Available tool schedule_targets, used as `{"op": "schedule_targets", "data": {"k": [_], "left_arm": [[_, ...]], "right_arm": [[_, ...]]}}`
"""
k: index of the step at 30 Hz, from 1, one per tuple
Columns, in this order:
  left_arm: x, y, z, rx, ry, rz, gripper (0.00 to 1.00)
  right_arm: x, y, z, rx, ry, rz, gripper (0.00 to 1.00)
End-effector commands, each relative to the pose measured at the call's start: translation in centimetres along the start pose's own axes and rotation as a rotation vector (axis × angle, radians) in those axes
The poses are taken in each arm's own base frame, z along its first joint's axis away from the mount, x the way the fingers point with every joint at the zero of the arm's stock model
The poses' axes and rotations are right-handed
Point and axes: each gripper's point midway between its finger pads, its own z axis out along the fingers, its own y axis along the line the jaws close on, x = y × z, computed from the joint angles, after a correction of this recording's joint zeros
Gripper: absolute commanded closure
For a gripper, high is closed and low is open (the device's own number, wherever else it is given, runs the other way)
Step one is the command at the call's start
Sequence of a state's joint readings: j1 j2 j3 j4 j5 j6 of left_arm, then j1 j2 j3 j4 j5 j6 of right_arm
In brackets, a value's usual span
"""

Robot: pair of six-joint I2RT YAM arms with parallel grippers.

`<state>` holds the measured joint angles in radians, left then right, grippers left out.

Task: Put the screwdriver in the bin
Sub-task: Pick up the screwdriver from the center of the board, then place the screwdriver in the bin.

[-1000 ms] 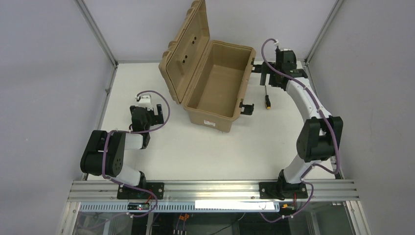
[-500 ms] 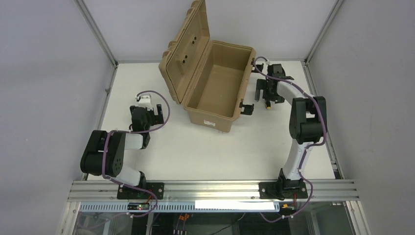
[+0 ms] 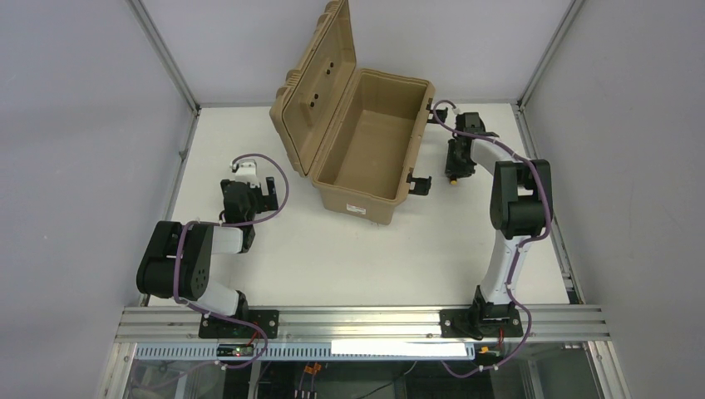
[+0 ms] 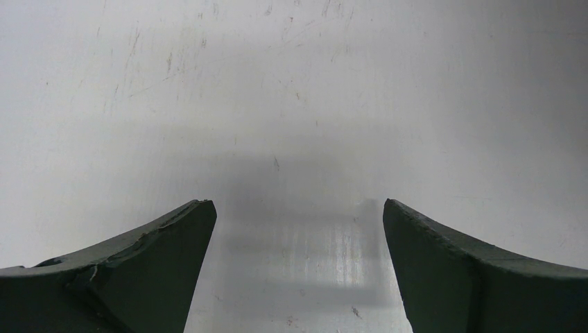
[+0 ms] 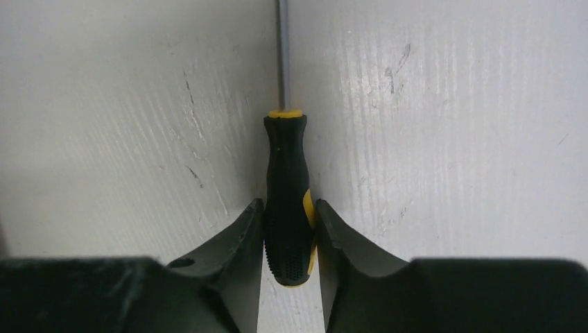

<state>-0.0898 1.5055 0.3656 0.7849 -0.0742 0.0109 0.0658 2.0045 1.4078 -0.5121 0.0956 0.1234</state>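
The screwdriver lies on the white table, its black and yellow handle towards my wrist and its thin shaft pointing away. My right gripper is shut on the handle, one finger pressing each side. From above, the right gripper sits low on the table just right of the bin, and it hides most of the screwdriver. The tan bin stands open with its lid raised to the left. My left gripper rests open left of the bin, and its fingers have only bare table between them.
Black latches stick out from the bin's right side, close to my right gripper. Metal frame rails border the table on the left, back and right. The bin's raised lid stands between the two arms.
My right arm has come forward and down from the back right corner onto the screwdriver. Its jaws, wide before, have shut on the handle. The left arm has not moved.
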Motion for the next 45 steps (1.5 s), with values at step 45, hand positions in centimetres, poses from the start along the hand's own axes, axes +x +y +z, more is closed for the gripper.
{"op": "schedule_targets", "data": {"k": [45], "left_arm": [[-1.2,0.4,0.3,-0.015,-0.038,-0.017,0.01]], "right_arm": [[-11.0,-1.2,-36.3,-0.06,-0.559,0.094,0.9]]}}
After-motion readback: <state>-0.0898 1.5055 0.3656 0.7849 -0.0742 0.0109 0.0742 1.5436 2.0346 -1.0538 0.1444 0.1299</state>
